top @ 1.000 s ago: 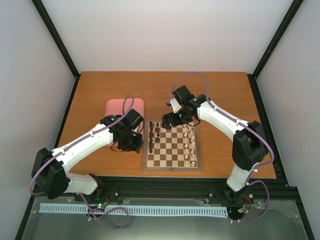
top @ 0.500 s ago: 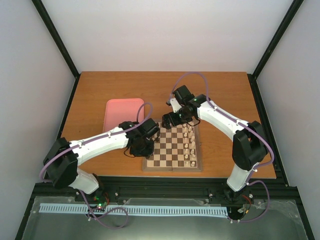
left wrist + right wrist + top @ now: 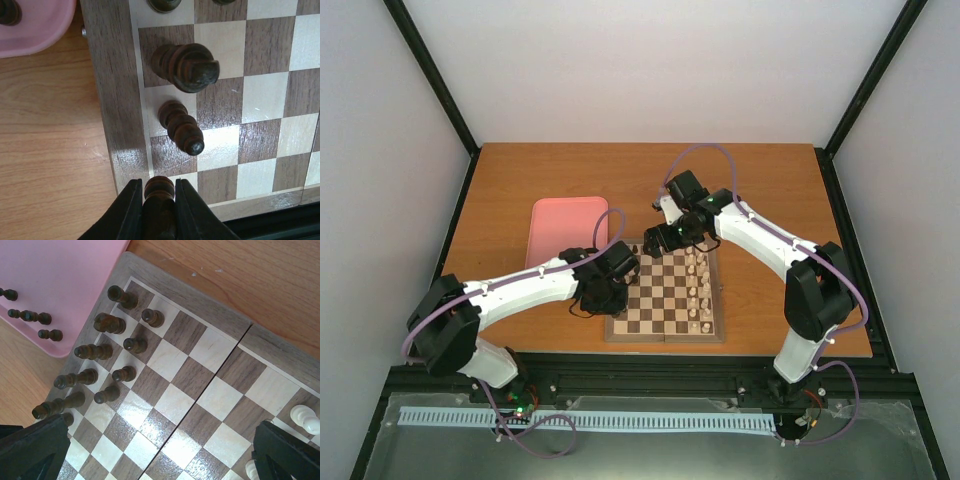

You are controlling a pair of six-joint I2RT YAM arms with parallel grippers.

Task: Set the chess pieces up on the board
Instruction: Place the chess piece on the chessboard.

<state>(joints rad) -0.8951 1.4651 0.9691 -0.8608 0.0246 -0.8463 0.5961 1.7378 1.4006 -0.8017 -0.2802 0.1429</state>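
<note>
The board (image 3: 665, 335) lies mid-table. Several dark brown chess pieces (image 3: 632, 262) stand in its two left columns, clearest in the right wrist view (image 3: 107, 324). My left gripper (image 3: 610, 290) is shut on a dark brown piece (image 3: 159, 187) and holds it over the near left corner of the board (image 3: 112, 100), just before a standing dark pawn (image 3: 181, 131). My right gripper (image 3: 655, 240) hovers above the board's far left part; in its wrist view it (image 3: 160, 455) is wide open and empty over the board (image 3: 200, 305).
A pink tray (image 3: 565, 225) lies left of the board and holds several dark pieces (image 3: 30, 316); its corner shows in the left wrist view (image 3: 35, 25). Cream-white pieces (image 3: 698, 290) fill the board's right columns; one shows in the right wrist view (image 3: 305, 417).
My left arm has shifted a little and come down towards the board's near left corner with the dark piece in its jaws. The right arm has not moved.
</note>
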